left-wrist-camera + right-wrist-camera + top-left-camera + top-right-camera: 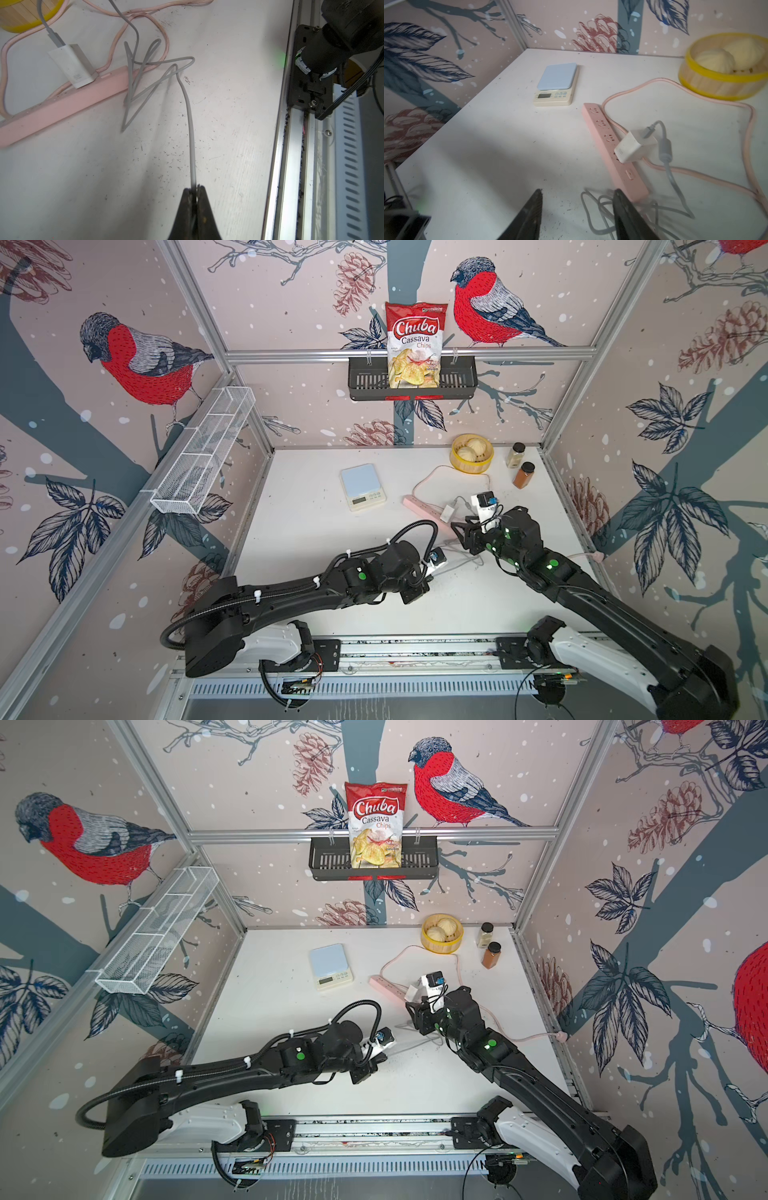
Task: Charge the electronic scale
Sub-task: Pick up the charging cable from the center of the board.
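In both top views the electronic scale [363, 488] lies flat near the back of the table [316, 539], well apart from both arms; its port is hidden. In the left wrist view the left gripper [196, 187] is clamped on the grey cable [191, 133]. We should draw it slowly, so the kinked loops free without dragging the charger cube [72, 64] off the pink power strip [52, 112]. The plug end is out of sight. In the right wrist view the right gripper [578, 191] gapes, holding nothing; the loops beneath are blurred.
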